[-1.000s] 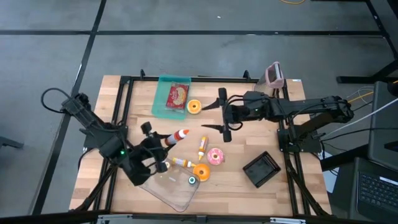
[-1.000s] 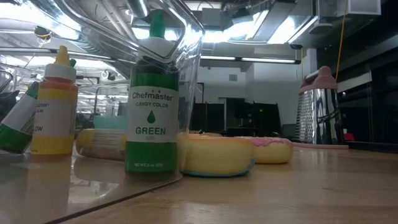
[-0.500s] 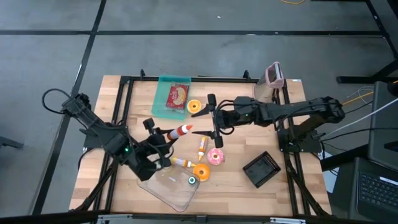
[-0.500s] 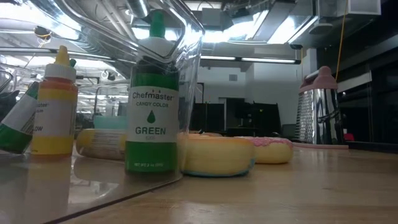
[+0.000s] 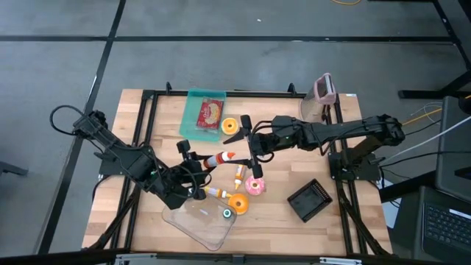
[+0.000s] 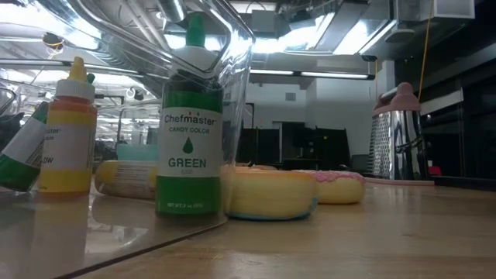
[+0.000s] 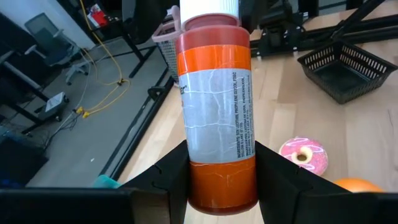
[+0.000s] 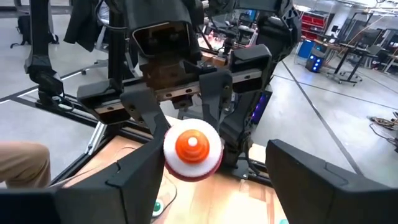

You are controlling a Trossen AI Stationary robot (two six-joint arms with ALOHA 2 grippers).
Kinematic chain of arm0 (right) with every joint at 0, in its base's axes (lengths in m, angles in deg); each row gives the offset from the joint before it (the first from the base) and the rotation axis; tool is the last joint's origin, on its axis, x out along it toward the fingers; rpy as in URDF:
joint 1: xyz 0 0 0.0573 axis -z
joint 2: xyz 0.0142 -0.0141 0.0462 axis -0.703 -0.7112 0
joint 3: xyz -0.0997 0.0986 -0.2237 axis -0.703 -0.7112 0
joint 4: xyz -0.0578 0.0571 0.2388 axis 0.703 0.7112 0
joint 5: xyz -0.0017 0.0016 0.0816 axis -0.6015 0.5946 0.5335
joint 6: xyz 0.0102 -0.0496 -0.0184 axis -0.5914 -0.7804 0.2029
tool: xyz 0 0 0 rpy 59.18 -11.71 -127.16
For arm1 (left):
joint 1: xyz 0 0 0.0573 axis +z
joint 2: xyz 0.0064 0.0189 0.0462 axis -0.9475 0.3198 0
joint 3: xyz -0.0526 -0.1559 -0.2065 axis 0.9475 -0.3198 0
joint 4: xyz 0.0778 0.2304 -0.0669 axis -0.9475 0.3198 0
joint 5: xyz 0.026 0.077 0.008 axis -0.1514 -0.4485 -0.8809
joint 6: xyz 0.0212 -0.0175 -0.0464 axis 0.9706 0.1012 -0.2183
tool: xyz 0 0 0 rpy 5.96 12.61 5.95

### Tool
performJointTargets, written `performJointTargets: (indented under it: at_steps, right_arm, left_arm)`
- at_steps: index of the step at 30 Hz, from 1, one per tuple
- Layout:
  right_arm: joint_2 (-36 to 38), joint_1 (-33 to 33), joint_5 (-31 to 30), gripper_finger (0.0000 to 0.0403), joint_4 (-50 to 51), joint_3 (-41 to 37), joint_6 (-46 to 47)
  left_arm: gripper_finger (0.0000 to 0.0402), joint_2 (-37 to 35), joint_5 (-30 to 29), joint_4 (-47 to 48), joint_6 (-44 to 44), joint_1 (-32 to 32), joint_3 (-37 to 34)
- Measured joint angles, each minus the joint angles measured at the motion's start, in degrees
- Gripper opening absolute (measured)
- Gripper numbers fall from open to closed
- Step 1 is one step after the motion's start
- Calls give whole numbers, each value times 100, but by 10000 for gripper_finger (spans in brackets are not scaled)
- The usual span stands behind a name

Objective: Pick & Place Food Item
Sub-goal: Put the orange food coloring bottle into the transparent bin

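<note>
Near the middle of the tabletop [image 5: 140, 110], raised above the wood, an orange sauce bottle [image 5: 217, 158] with a white cap lies almost level, clamped at its base by the left claw [image 5: 193, 168]; its cap points toward three o'clock in the high view. The left wrist view shows the two dark fingers [image 7: 155, 180] pressing both sides of the bottle's orange lower band. Directly facing it, the right claw [image 5: 252, 149] stands spread wide, one finger at twelve o'clock of the cap and the other at six o'clock, the cap just between them and not gripped. Below the bottle, at five o'clock, a small yellow-capped bottle [image 5: 239, 174] lies on the wood beside a pink donut [image 5: 255, 185]. Farther toward six o'clock sit an orange donut [image 5: 238, 203] and a clear container [image 5: 199, 224] with a green colouring bottle [image 6: 188, 124]. At twelve o'clock lies a teal tray [image 5: 193, 118]; at four o'clock, a black basket [image 5: 310, 199].
</note>
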Motion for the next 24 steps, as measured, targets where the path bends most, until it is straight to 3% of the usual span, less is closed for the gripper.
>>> performJointTargets:
  at_steps: [8, 24]
  right_arm:
    - [2, -2, 15, 260, 82, 0, -122]
    - [2, -7, 25, 155, 116, 0, -155]
  left_arm:
    - [141, 0, 156, 39, -59, 75, 0]
    - [141, 0, 254, 42, -66, 142, 0]
